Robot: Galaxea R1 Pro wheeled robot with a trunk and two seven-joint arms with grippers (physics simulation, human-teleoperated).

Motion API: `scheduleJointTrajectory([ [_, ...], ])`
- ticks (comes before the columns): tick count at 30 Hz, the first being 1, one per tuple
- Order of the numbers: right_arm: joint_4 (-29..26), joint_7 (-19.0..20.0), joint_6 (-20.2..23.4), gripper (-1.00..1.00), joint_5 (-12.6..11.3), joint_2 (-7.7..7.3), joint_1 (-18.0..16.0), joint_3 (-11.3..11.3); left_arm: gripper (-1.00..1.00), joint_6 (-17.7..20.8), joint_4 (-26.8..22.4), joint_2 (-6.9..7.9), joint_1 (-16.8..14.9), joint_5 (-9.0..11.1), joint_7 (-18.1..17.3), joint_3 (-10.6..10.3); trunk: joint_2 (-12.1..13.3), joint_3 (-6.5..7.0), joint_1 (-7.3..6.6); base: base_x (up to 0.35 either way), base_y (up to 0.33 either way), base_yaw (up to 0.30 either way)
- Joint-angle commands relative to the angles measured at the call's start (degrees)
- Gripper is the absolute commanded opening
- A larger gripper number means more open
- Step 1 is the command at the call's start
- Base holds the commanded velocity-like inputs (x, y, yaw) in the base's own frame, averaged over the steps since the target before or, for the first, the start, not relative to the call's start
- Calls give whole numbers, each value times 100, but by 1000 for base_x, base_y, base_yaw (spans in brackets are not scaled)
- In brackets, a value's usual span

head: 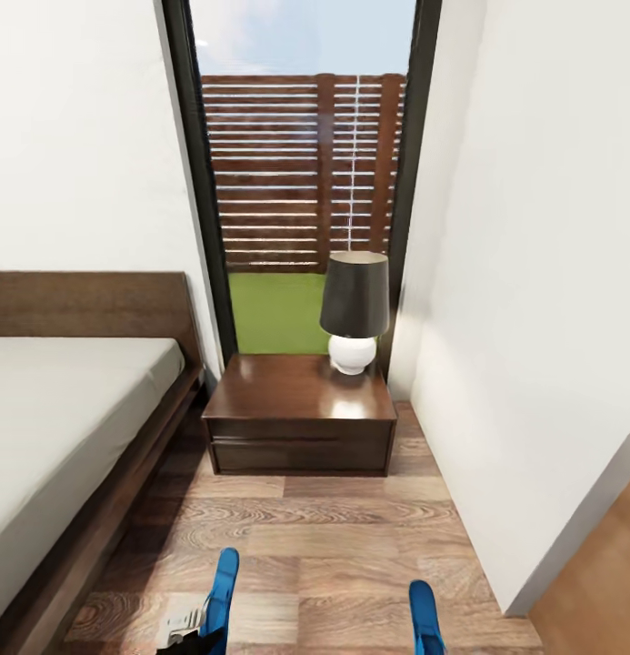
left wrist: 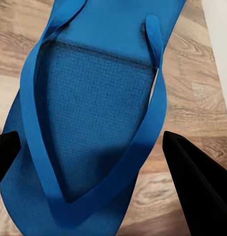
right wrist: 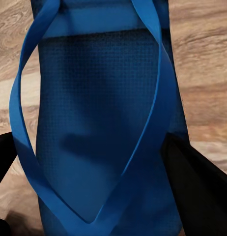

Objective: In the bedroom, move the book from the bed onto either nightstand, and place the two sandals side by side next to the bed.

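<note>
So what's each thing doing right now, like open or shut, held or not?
Left sandal: held between the left gripper fingers, above the floor.
Right sandal: held in the right gripper.
Nightstand: drawer shut.
Lamp: upright on the nightstand.
Bed: nothing on the visible mattress.

White walls [head: 78, 136], wood-plank floor [head: 351, 546], tall window [head: 301, 164] (slatted fence beyond), dark-shaded lamp [head: 355, 309].

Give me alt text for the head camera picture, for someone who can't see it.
A dark brown nightstand with a dark-shaded white lamp stands against a tall window, beside the bed at left. Two blue sandals poke up from the bottom edge over the wood-plank floor.
</note>
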Motion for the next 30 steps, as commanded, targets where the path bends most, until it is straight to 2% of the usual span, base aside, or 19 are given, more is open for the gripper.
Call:
scheduleJointTrajectory([
  [1, 6, 9, -37, -100, -6, -24, -1, -4, -100, -22, 11, 0, -5, 15, -15, -5, -2, -7, -1, 0, 0, 246],
  [9, 19, 10, -50, -100, -6, -48, -2, -9, -100, -20, 10, -1, -5, 15, -14, -5, -2, -13, -1, 42, -5, 192],
  [23, 32, 10, -44, -100, 3, -40, -2, -6, -100, -17, 5, 0, -5, 15, -7, -10, -2, -13, -1, 269, -140, 11],
  [30, 33, 15, -44, -100, 3, -40, -2, -6, -100, -22, 10, -1, -5, 15, -7, -8, -2, -13, -1, 112, -90, 0],
])
